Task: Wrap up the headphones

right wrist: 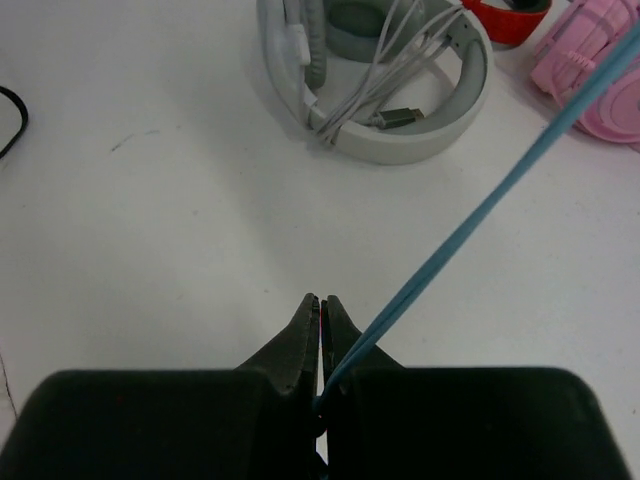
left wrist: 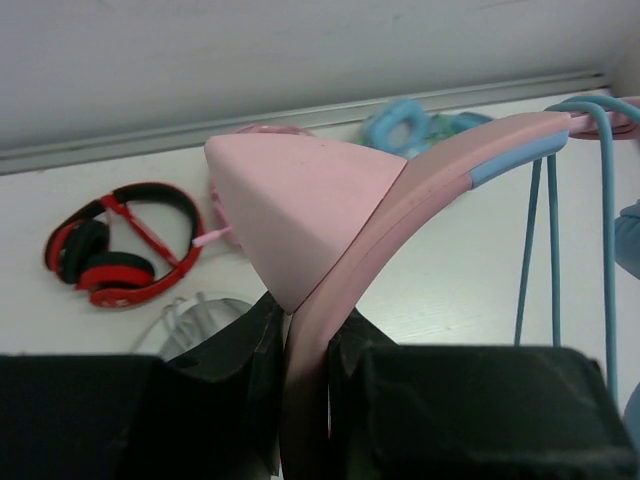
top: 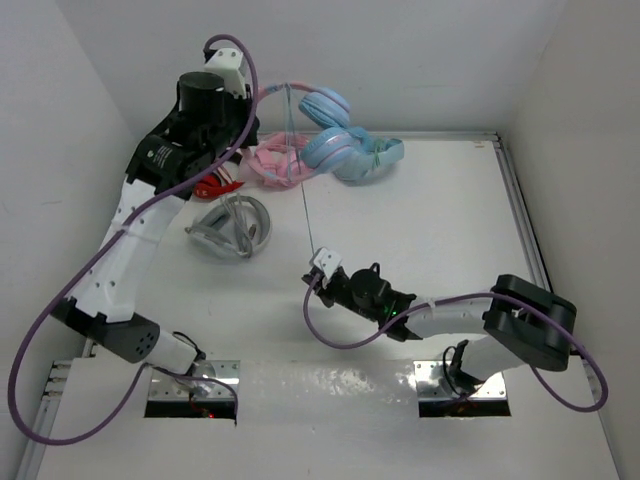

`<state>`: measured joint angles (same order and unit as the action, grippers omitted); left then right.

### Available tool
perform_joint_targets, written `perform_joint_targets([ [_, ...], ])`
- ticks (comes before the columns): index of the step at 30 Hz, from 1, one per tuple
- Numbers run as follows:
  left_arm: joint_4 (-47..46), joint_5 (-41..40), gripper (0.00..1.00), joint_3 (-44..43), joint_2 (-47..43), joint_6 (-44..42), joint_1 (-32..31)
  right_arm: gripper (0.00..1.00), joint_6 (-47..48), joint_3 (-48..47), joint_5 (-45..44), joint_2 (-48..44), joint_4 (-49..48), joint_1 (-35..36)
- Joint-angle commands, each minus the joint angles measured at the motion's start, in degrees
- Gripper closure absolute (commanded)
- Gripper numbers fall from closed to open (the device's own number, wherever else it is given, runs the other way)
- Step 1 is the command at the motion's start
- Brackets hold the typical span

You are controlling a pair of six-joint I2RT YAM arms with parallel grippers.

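Observation:
The headphones hang in the air at the back: a pink headband (top: 283, 90) with a small ear (left wrist: 295, 205) and a light blue earcup (top: 326, 104). My left gripper (left wrist: 305, 345) is shut on the headband, raised high by the back wall (top: 243, 82). Loops of thin teal cable (left wrist: 606, 250) hang over the band. The cable (top: 307, 210) runs down to my right gripper (top: 318, 264), low over mid-table. In the right wrist view the right gripper (right wrist: 320, 310) is shut on the cable (right wrist: 480, 210), which stretches taut up to the right.
On the table at the back lie an all-pink pair (top: 273, 162), a light blue pair (top: 352, 152) and a red pair (top: 214, 186). A grey-white pair (top: 232, 228) with its own cord lies left of centre, close ahead of my right gripper (right wrist: 400, 100).

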<state>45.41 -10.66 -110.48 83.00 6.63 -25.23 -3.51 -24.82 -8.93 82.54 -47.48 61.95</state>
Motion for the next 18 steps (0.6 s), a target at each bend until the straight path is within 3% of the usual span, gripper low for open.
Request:
perform_joint_targets([
  [1,-15.34,-8.23,1.00,-1.41,1.45,0.14,2.91,1.00,2.01,0.12,-1.00,3.23,6.26,3.17],
  [6,-18.51,-11.58,1.00,-0.62,4.71,-1.36,3.87,1.00,2.63,-3.56,-2.41,5.87,9.07,8.44],
  [12,-19.04,-8.77,1.00,0.70,8.40,0.92,4.32,1.00,5.44,-12.69,-1.62,10.79,13.47,12.22],
  [18,-25.71,-14.73,1.00,10.70,7.00,-4.33,4.32,1.00,6.93,-15.17,-1.62,5.89,16.88,12.67],
])
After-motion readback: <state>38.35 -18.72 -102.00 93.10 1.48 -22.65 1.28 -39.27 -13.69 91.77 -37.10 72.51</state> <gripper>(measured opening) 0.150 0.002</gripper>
